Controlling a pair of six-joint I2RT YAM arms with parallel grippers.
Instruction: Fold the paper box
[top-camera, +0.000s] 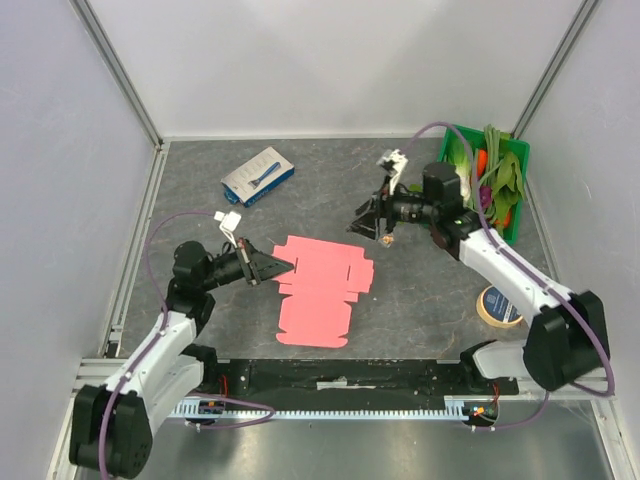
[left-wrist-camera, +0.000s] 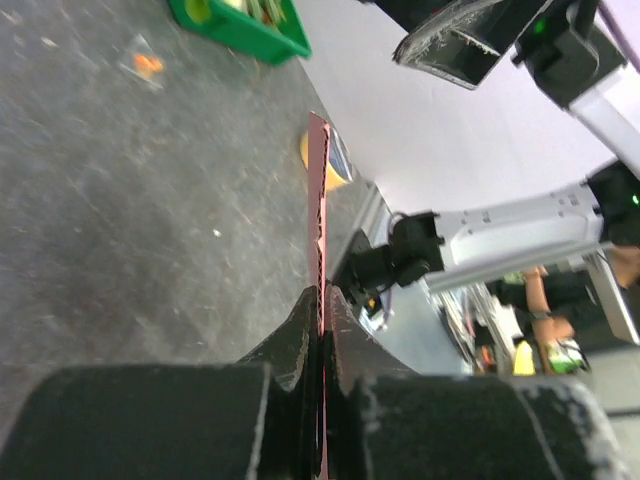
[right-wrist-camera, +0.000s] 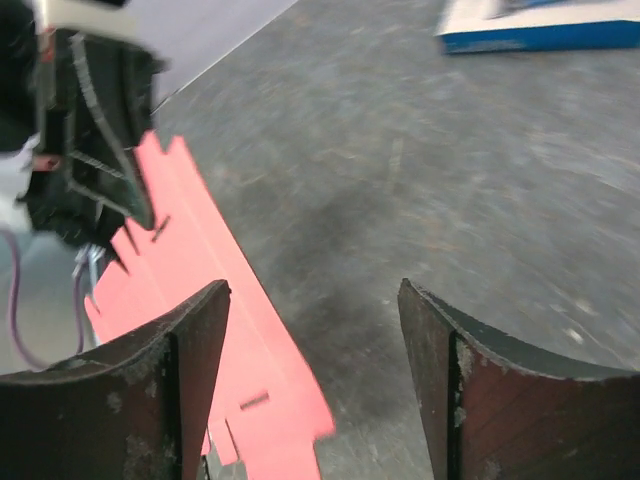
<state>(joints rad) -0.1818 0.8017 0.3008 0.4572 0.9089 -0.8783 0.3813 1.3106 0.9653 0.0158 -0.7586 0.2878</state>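
The paper box (top-camera: 320, 290) is a flat pink-red card blank with notched edges, held up above the middle of the dark table. My left gripper (top-camera: 283, 266) is shut on the blank's left edge; in the left wrist view the card (left-wrist-camera: 319, 200) shows edge-on, pinched between the two black fingers (left-wrist-camera: 300, 335). My right gripper (top-camera: 370, 225) is open and hangs above the table just beyond the blank's far right corner. In the right wrist view the blank (right-wrist-camera: 215, 290) lies below and left of the open fingers (right-wrist-camera: 440, 340), with the left gripper at its far end.
A white-and-blue box (top-camera: 257, 176) lies at the back left. A green basket (top-camera: 515, 190) of vegetables stands at the back right. A tape roll (top-camera: 498, 306) lies near the right arm. A small orange scrap (top-camera: 388, 240) sits beside the right gripper.
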